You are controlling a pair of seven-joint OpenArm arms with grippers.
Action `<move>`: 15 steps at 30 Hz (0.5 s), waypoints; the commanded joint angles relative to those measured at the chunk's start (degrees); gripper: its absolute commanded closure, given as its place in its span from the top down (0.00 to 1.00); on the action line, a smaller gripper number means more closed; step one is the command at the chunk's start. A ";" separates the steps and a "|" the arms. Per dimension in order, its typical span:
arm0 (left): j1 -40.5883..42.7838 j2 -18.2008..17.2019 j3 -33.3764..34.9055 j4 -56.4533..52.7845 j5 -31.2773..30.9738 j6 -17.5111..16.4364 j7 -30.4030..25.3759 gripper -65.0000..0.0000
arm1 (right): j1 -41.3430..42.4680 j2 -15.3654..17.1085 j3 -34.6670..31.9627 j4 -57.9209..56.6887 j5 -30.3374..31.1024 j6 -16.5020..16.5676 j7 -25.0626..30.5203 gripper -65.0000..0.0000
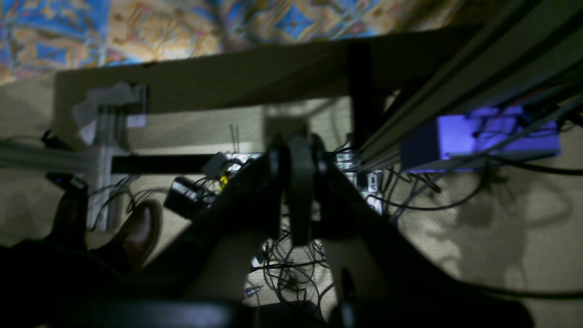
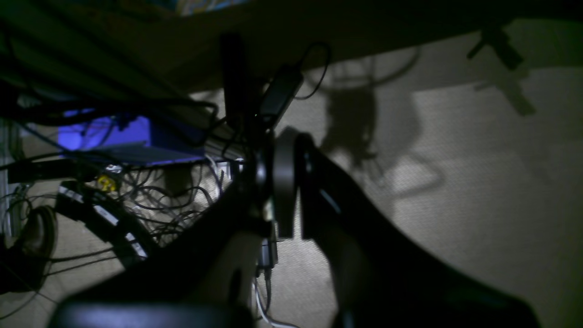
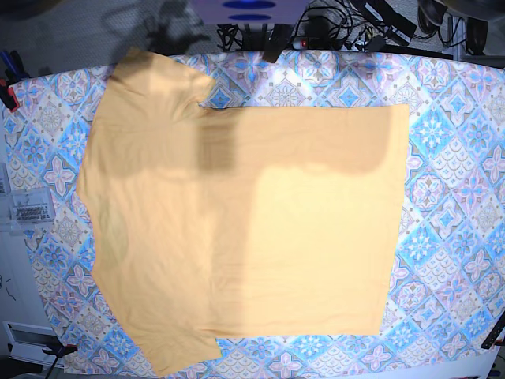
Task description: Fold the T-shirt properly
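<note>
- Base view showed the T-shirt lying flat and spread out on my table, over the blue-and-pink tile-patterned cloth, with nothing of my arms above it.
- Its sleeves pointed toward that view's left side, one at the top and one at the bottom, and its straight hem ran down the right side.
- A soft shadow crossed the upper part of the shirt.
- My left pincer hung out past the table edge, its jaws pressed together on nothing, over a carpeted floor strewn with cables.
- A brown shoe showed near it, and a blue-lit box sat under the frame.
- My right pincer was likewise closed and empty, over the same dim floor.
</note>
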 commanded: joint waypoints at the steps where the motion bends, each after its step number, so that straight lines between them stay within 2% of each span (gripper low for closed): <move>1: 0.67 -0.13 -0.94 -0.07 -1.18 0.17 -1.32 0.00 | -0.92 1.05 -0.10 -0.07 0.14 0.18 1.67 0.01; 5: 0.67 -0.75 -3.75 2.21 -1.36 0.17 -1.32 0.00 | -0.92 1.23 -0.10 0.01 0.14 0.18 1.67 0.01; 11: 0.76 -0.83 -3.75 5.38 -1.18 0.17 -1.32 0.00 | -0.75 1.32 -0.10 0.45 0.14 0.18 1.76 0.01; 15: 0.76 -0.83 -3.67 7.49 -1.18 0.08 -1.32 0.00 | -0.92 1.40 -0.10 5.38 0.14 0.18 1.76 0.01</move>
